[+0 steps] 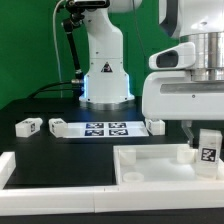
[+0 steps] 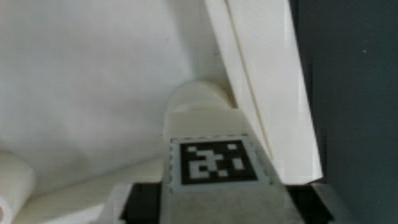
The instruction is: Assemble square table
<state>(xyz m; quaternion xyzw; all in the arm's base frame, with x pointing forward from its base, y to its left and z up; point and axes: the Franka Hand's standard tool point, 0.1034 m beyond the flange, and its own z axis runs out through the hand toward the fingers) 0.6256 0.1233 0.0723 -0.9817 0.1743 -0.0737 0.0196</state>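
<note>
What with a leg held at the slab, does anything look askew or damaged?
Nothing stands out. The gripper holds one leg upright at a corner of the square table slab; three loose legs sit beside the marker board, undamaged.

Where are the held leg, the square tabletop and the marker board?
Held leg (image 1: 208,152), exterior view, on its tagged face.
Square tabletop (image 1: 165,165), exterior view, on its bare recessed surface.
Marker board (image 1: 105,129), exterior view, on its middle, among the tags.

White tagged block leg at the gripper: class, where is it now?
Exterior view's far right: the small white tagged block leg is held in the gripper, at the right corner of the white plastic square slab, beside its raised rim.
</note>
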